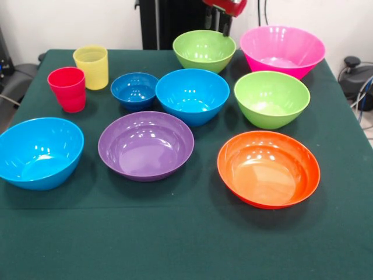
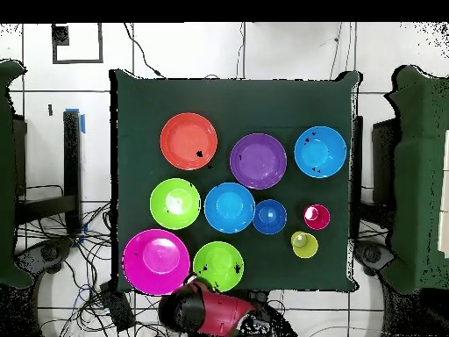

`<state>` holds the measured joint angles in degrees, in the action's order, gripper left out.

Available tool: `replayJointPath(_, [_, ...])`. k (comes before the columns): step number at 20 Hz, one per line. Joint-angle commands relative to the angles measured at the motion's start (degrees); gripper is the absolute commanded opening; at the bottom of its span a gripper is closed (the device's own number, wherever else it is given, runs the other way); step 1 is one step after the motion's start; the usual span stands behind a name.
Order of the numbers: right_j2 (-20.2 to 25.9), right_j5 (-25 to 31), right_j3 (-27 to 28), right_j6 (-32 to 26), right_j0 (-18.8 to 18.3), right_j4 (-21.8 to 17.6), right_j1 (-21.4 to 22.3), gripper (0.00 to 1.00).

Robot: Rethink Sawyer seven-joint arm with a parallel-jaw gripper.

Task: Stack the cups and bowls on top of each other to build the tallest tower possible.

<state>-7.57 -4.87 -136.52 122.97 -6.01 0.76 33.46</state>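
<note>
Stage: nothing stacked yet; all ten pieces apart on the green table.
Gripper: drawn back at the far edge, above the rear lime bowl; jaws open.
Base choice: pink bowl, the biggest, beside that lime bowl.
Next, likely: rear lime bowl nested first, centred.
Last: red cup and yellow cup, just beside each other, for the top.
</note>
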Motion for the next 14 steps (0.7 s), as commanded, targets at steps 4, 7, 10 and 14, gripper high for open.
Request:
replayJointPath(4, [5.6,-5.0,4.5,9.5,1.3,0.6,-4.1,1.00])
replayJointPath(7, [5.4,-5.4,4.6,9.8,1.9,0.9,-4.1,1.00])
replayJointPath(10, [5.4,-5.5,4.9,10.1,2.4,1.4,-4.5,1.00])
replayJointPath(14, [5.4,-5.2,5.7,10.1,2.9,2.0,-5.0,1.00])
